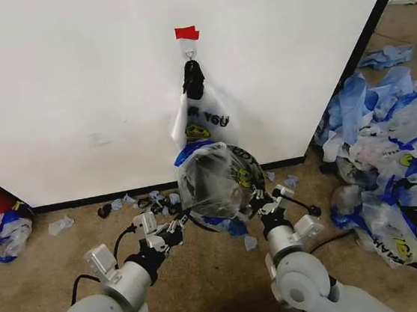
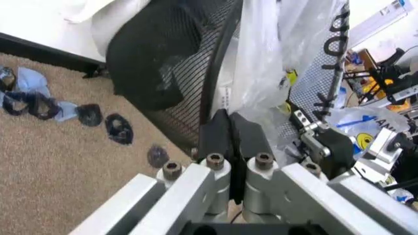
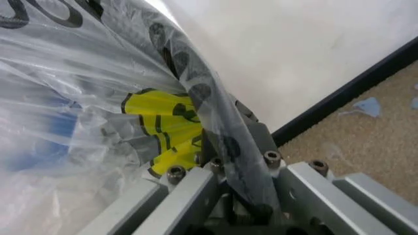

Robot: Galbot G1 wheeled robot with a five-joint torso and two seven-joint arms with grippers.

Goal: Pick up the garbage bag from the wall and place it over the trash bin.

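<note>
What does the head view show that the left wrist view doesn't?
Head view alone: the red tape strip and metal hook on the wall, another bag hanging there, and the big pile of bags.

Left wrist view alone: the left gripper shut at the bag's edge, beside the bin's mesh rim.

Both: the trash bin with the garbage bag stretched over it, and carpet scraps.

A broad white wall [image 1: 73,88] with a black baseboard [image 1: 108,199] meets tan carpet [image 1: 48,272]. Small plastic scraps [image 1: 60,225] litter the floor near it (a big blue-and-white heap of bags [image 1: 391,173] sprawls at the right).
</note>
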